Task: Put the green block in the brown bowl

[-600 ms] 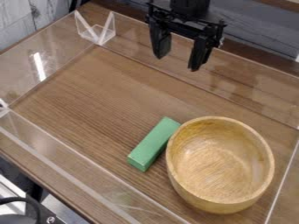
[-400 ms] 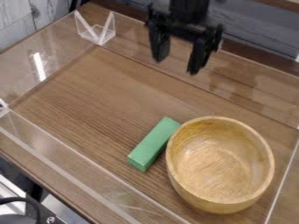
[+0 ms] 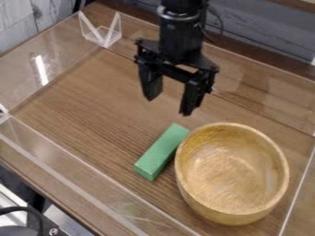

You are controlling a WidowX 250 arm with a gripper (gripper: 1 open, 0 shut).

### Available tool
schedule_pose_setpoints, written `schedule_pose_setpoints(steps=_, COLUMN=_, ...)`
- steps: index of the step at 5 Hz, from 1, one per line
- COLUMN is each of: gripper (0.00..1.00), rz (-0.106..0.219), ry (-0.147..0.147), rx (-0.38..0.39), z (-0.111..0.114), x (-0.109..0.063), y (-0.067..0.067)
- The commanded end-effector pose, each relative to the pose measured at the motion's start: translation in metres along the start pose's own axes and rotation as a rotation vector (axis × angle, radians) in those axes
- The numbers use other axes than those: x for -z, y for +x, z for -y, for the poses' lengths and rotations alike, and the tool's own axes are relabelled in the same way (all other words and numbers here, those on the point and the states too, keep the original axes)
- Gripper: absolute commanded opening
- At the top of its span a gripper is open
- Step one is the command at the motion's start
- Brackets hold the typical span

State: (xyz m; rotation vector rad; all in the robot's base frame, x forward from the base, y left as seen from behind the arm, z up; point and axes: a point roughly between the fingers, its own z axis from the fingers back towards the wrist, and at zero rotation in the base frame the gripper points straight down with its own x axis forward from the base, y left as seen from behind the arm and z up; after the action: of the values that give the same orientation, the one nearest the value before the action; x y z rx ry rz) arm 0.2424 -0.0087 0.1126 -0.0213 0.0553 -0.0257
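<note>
The green block lies flat on the wooden table, its long side running diagonally, right against the left rim of the brown bowl. The bowl is round, light wood, and holds nothing. My gripper hangs above the table just behind the block, black fingers pointing down and spread apart. It is open with nothing between the fingers. A short gap separates the fingertips from the block's upper end.
Clear acrylic walls fence the wooden table on all sides. A folded transparent piece stands at the back left corner. The bowl sits close to the front right wall.
The gripper has come down and forward-left from the back of the table toward the block, still open. Block and bowl have not moved.
</note>
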Motion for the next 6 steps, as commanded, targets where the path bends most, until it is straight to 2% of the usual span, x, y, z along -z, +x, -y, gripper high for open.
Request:
schedule_pose_setpoints(steps=1, gripper=1.0, rz=0.047, ry=-0.005, rx=0.015, z=0.004, x=-0.007, y=-0.004)
schedule_pose_setpoints(steps=6, gripper=1.0, rz=0.02, ry=-0.019, rx=0.046, z=0.008, x=0.014, y=-0.016)
